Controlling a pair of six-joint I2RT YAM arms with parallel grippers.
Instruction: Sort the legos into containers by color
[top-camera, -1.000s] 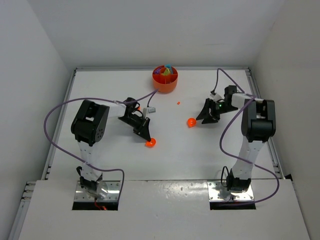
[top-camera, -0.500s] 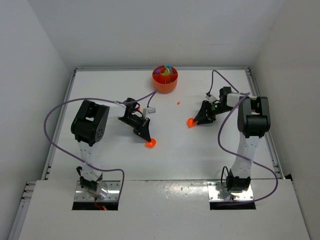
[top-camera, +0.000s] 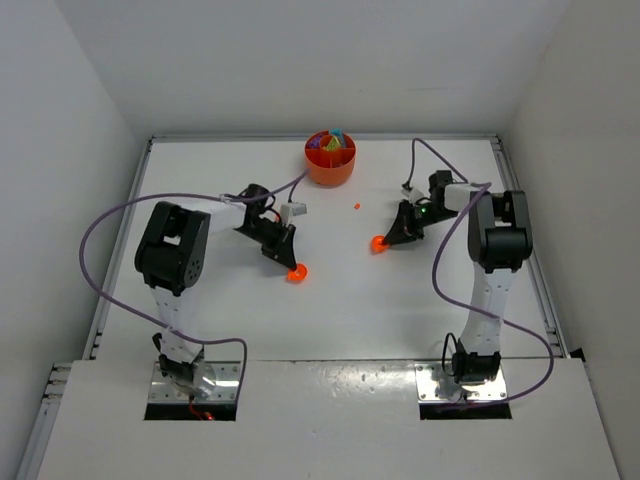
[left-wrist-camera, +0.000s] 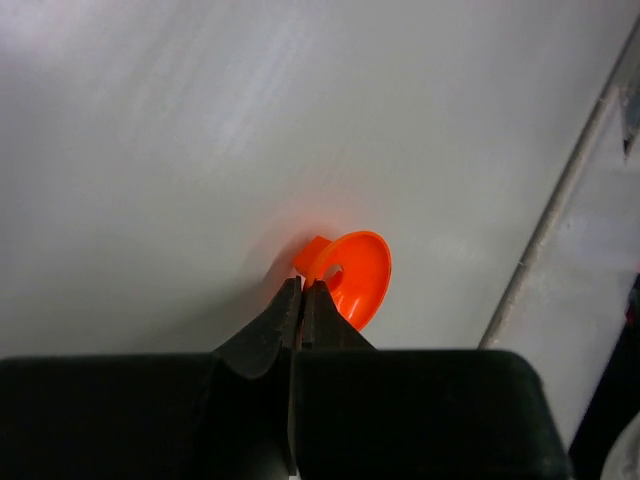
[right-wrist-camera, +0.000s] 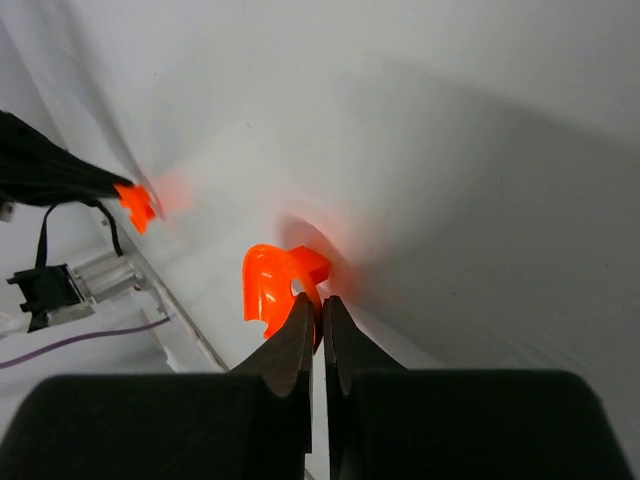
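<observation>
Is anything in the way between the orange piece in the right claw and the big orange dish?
Only a tiny orange bit lies on the table, about on the line from the piece in the right gripper to the dish. A lifted piece would likely pass over it. Nothing else visible is between them.
</observation>
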